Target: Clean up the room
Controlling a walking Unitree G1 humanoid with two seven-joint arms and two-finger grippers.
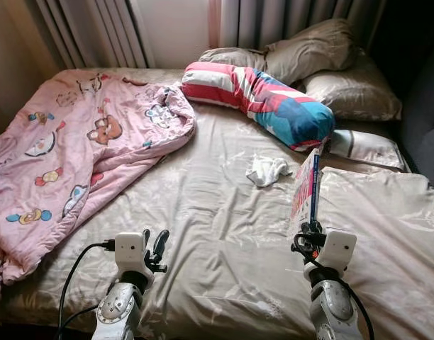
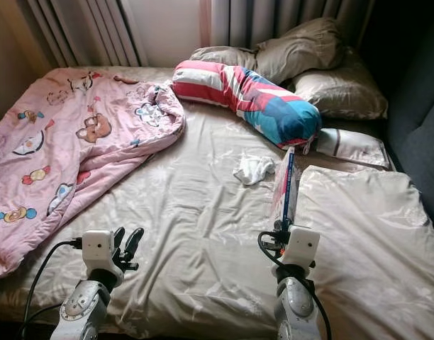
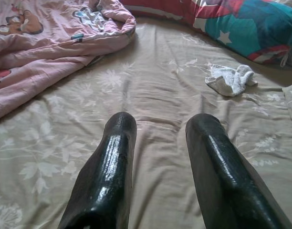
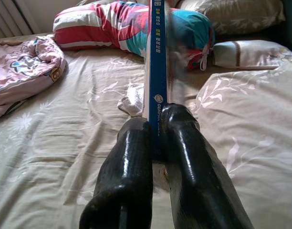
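Right pincer [image 4: 155,136] pinching thin blue-spined book [image 1: 310,185], held upright above beige floral bed sheet [image 1: 203,212], near crumpled white cloth [image 1: 266,170]. Left pincer [image 3: 160,143] spread, hovering over sheet.

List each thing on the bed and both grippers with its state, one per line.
Left gripper: open, empty, over the sheet.
Right gripper: shut on the book.
Book: held upright, blue spine toward the camera.
Pink blanket: crumpled, unfolded.
Sock: bunched, loose on the sheet.
Striped bolster: lying at an angle.
Pillows: piled at the head.
Curtains: drawn.
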